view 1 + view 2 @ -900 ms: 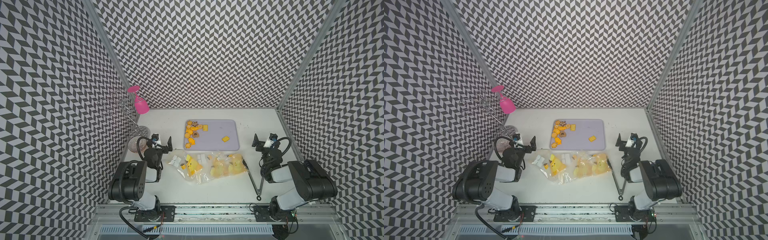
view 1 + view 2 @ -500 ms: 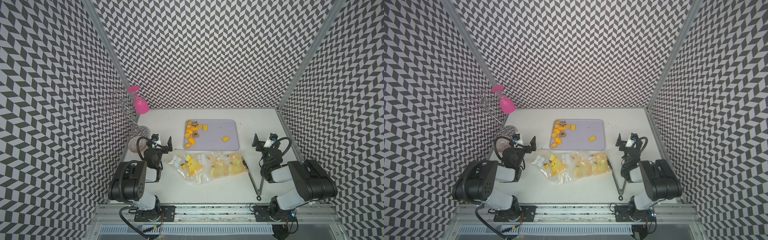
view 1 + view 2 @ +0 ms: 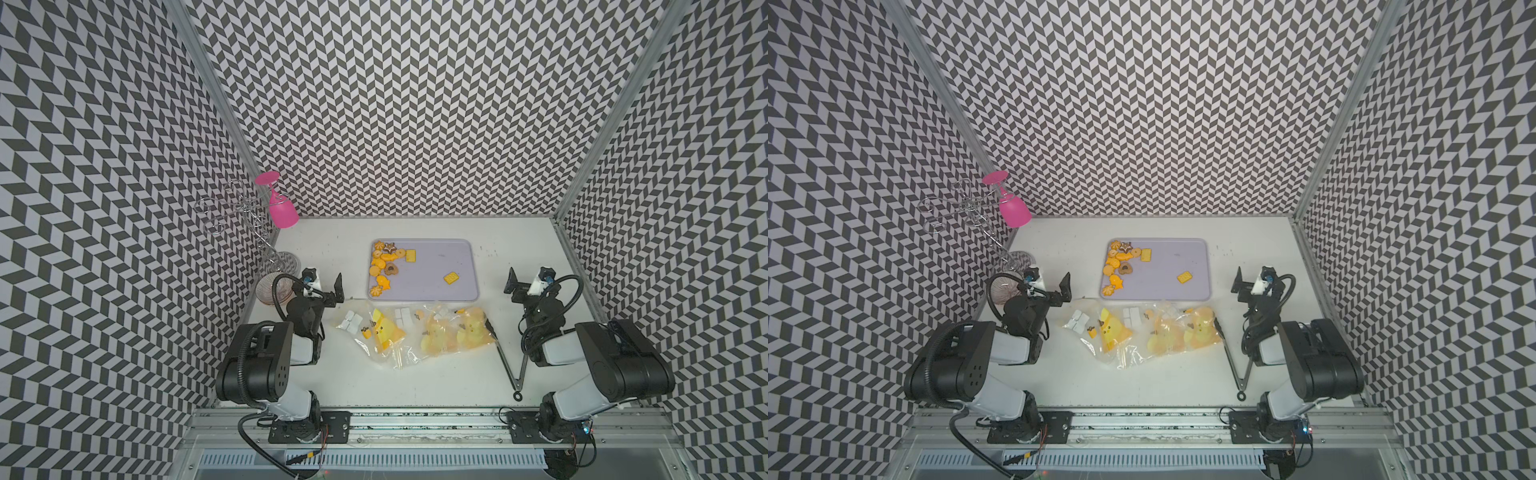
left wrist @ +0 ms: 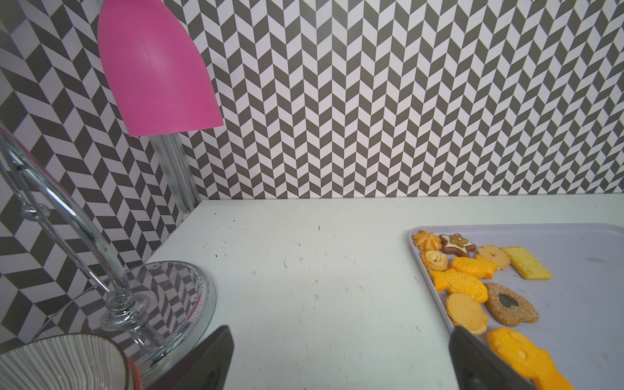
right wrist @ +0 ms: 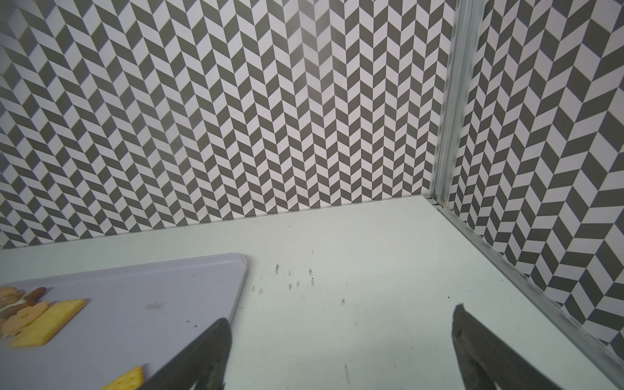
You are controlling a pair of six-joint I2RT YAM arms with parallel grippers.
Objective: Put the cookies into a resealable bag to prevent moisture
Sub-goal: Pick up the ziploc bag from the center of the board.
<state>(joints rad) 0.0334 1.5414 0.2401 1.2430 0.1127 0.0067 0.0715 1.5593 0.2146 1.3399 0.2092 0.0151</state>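
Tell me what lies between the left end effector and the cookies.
Ahead of the open left end effector: only bare white tabletop, then the rim of the lilac plastic tray holding the orange-yellow toy cookies. The left wrist view shows it.

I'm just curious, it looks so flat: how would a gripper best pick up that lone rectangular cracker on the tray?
Probably from straight above, pinching its two long edges: the cracker lies flat on the tray, apart from the other cookies, so nothing crowds it.
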